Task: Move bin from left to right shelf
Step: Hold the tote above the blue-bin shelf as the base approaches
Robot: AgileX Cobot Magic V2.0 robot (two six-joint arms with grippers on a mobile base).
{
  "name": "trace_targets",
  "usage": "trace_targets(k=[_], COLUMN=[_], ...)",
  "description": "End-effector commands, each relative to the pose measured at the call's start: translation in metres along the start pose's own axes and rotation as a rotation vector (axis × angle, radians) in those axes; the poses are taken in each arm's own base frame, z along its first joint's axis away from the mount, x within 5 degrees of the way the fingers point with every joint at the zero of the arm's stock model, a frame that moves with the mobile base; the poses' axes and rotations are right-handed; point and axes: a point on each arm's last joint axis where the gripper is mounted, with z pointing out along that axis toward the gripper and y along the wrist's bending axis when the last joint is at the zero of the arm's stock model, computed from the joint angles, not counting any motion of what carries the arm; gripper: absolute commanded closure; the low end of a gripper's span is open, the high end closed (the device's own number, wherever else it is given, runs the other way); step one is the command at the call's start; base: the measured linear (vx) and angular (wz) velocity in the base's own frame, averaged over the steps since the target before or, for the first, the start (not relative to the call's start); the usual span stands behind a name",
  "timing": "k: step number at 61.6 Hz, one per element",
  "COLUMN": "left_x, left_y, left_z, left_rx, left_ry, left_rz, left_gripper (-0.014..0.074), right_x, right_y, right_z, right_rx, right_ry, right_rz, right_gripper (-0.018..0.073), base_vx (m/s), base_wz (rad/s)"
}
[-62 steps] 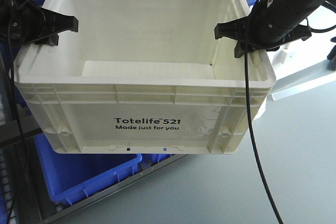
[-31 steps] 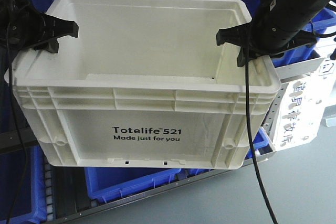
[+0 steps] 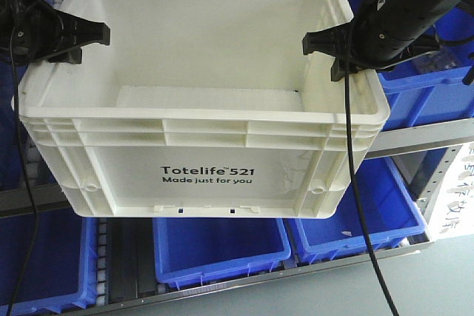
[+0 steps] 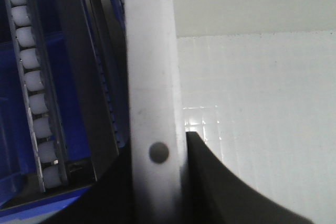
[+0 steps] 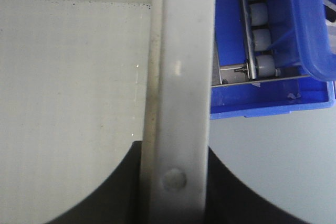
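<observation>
The white bin (image 3: 207,168), printed "Totelife 521", hangs in the air between my two arms. My left gripper (image 3: 83,39) is shut on its left rim, and my right gripper (image 3: 324,44) is shut on its right rim. In the left wrist view, the left gripper (image 4: 156,182) has dark fingers either side of the white rim (image 4: 149,66). The right gripper (image 5: 173,187) pinches the rim (image 5: 184,51) the same way. The bin is empty inside. Behind it stands a grey rack (image 3: 418,142) with roller lanes (image 3: 100,257). I cannot tell whether this is the right shelf.
Blue plastic bins (image 3: 222,246) fill the rack's lower level, and more (image 3: 433,90) sit on the level above at right. White rollers (image 4: 32,80) run beside the bin's left wall. A blue bin (image 5: 310,40) and rollers (image 5: 260,24) lie beside its right wall, with grey floor (image 5: 283,161) below.
The background has shifted. Open floor at the right has given way to the rack with blue bins, which now sits at a slant behind the bin. Both grips on the rim are unchanged.
</observation>
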Motion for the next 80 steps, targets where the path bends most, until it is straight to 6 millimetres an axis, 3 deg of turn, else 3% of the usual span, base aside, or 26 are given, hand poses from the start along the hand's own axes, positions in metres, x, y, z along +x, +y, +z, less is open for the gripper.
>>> trace_targets(k=[1, 80], left_x=[-0.0185, -0.0185], left_y=[0.0025, 0.0025], left_z=[-0.0372, -0.0372], left_rx=[0.018, 0.018], left_ry=[-0.2, -0.2], left_rz=[0.009, 0.009], left_gripper=[0.0602, 0.0602], right_x=[-0.015, -0.015], right_y=[-0.0056, -0.0056], right_z=[-0.0378, -0.0378], right_rx=[0.009, 0.009], right_ry=[-0.198, -0.198], right_rz=[-0.034, -0.034], right_gripper=[0.0538, 0.0538], base_vx=[0.06, 0.04], base_wz=[0.19, 0.07])
